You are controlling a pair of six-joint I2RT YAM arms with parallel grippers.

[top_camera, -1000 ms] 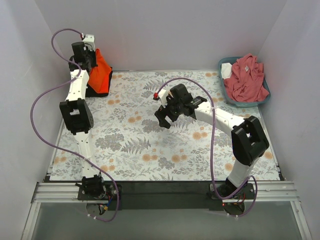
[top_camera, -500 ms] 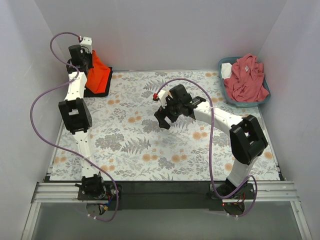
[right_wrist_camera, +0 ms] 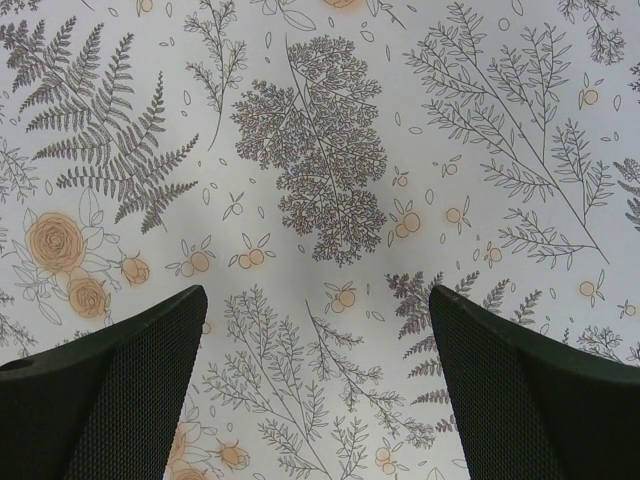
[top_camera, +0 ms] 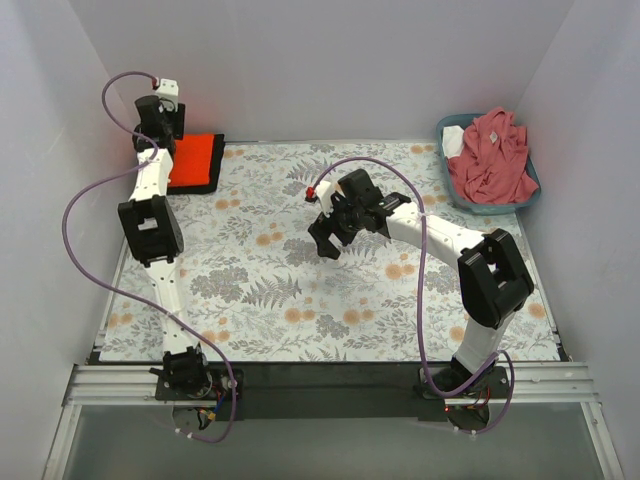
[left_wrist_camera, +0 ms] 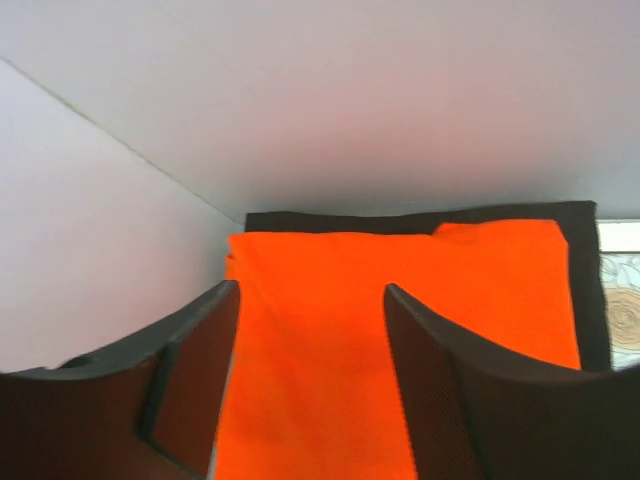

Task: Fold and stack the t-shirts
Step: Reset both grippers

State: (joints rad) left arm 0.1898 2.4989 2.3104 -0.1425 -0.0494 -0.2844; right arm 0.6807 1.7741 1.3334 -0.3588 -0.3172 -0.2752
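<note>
The bright orange-red t-shirt (top_camera: 196,154) lies folded flat on the black folded t-shirt (top_camera: 207,185) in the far left corner. My left gripper (top_camera: 160,118) hovers above its left part. In the left wrist view its fingers (left_wrist_camera: 195,370) stand apart, open (left_wrist_camera: 312,300), with the orange shirt (left_wrist_camera: 400,300) below them and the black shirt's edge (left_wrist_camera: 592,290) showing round it. A dusty-pink t-shirt (top_camera: 492,150) lies crumpled in the basket. My right gripper (top_camera: 326,238) hangs open (right_wrist_camera: 315,295) over the bare floral cloth at mid table, holding nothing.
The blue-grey basket (top_camera: 527,198) stands at the far right corner with a bit of white cloth (top_camera: 453,140) in it. The floral table covering (top_camera: 300,300) spreads over the whole table. White walls close the back and both sides.
The orange shirt hung bunched from my shut left gripper; now the gripper has opened and the shirt lies flat on the black one. The right arm has barely moved.
</note>
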